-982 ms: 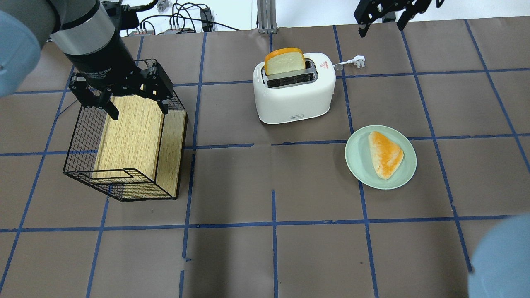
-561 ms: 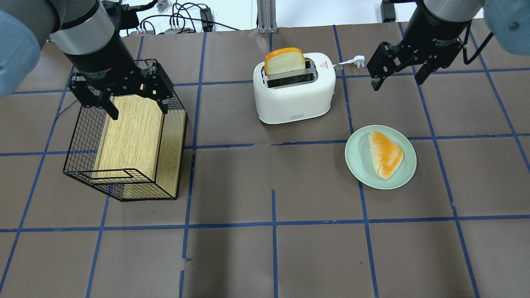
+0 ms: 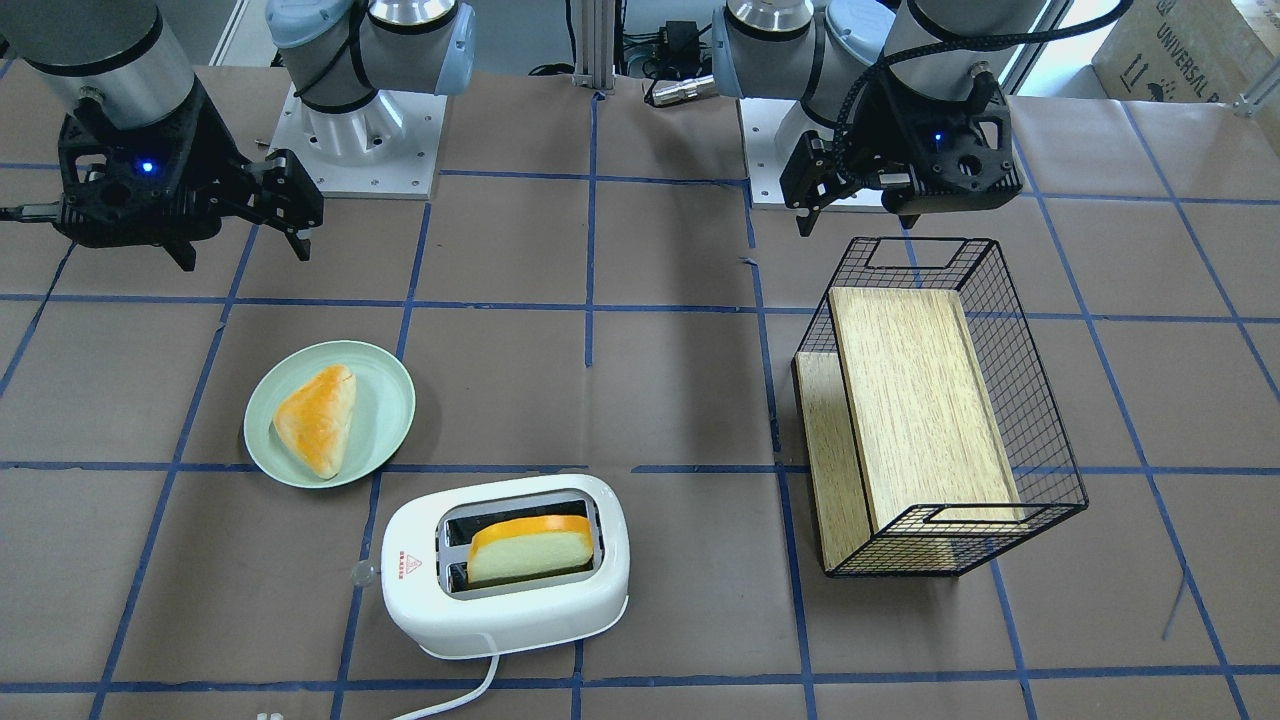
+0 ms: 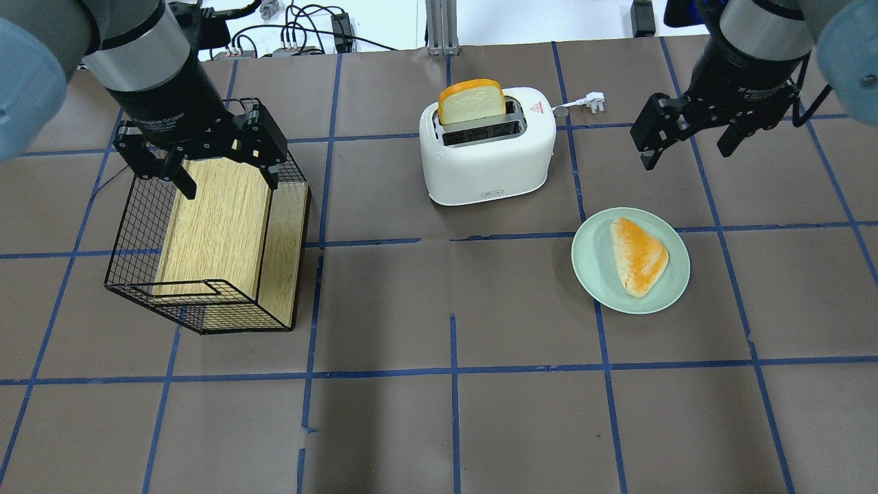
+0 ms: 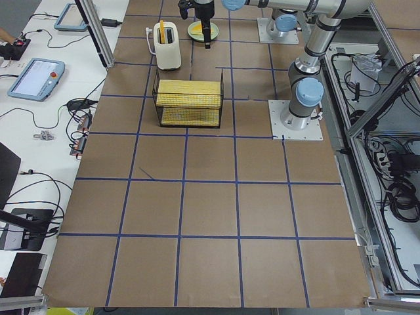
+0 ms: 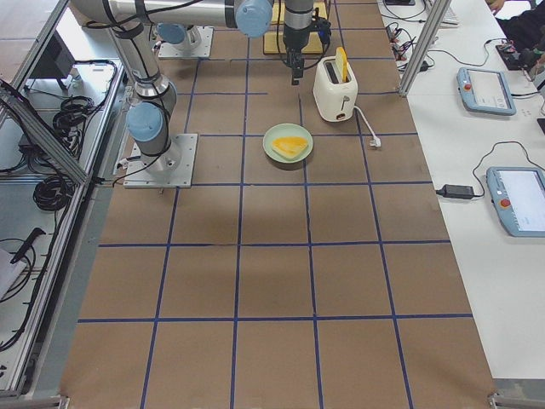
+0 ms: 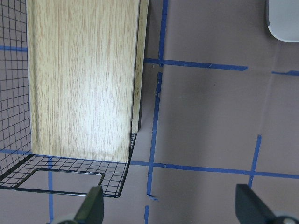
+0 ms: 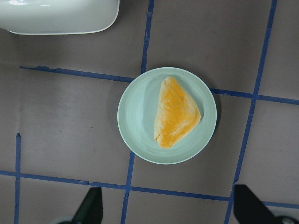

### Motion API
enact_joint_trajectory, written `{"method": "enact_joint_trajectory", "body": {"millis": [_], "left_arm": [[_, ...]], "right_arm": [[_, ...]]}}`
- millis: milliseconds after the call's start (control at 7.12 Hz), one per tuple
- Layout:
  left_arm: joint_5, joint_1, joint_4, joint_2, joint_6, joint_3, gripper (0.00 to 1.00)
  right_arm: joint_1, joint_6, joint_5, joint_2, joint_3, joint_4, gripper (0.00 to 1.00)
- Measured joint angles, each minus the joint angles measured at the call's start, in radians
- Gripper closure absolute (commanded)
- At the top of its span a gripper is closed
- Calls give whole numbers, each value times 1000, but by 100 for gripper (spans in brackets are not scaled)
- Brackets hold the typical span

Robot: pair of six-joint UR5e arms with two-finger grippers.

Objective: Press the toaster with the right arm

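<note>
The white toaster (image 4: pixel 487 161) stands at the far middle of the table with a slice of bread (image 4: pixel 472 101) sticking up from its far slot; it also shows in the front view (image 3: pixel 505 610). My right gripper (image 4: pixel 686 152) is open and empty. It hangs above the table to the right of the toaster, apart from it, just beyond the plate (image 4: pixel 588 278); the front view shows it too (image 3: pixel 243 250). In the right wrist view only the toaster's corner (image 8: pixel 56 16) shows. My left gripper (image 4: pixel 230 184) is open and empty above the wire basket (image 4: pixel 137 226).
A pale green plate holds a triangular pastry (image 4: pixel 638 255) in front of and to the right of the toaster. The tilted black wire basket holds a wooden board (image 4: pixel 219 226) on the left. The toaster's white cord and plug (image 4: pixel 593 103) lie behind its right end.
My right gripper has come in from the table's far right edge toward the robot and to the right, to hang beyond the plate. The left arm, toaster and bread have not moved.
</note>
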Motion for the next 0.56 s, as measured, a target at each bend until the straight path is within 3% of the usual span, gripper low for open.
{"method": "enact_joint_trajectory", "body": {"millis": [561], "left_arm": [[0,0,1,0,0,0,0]], "right_arm": [[-1,0,-9,0,0,-2,0]]}}
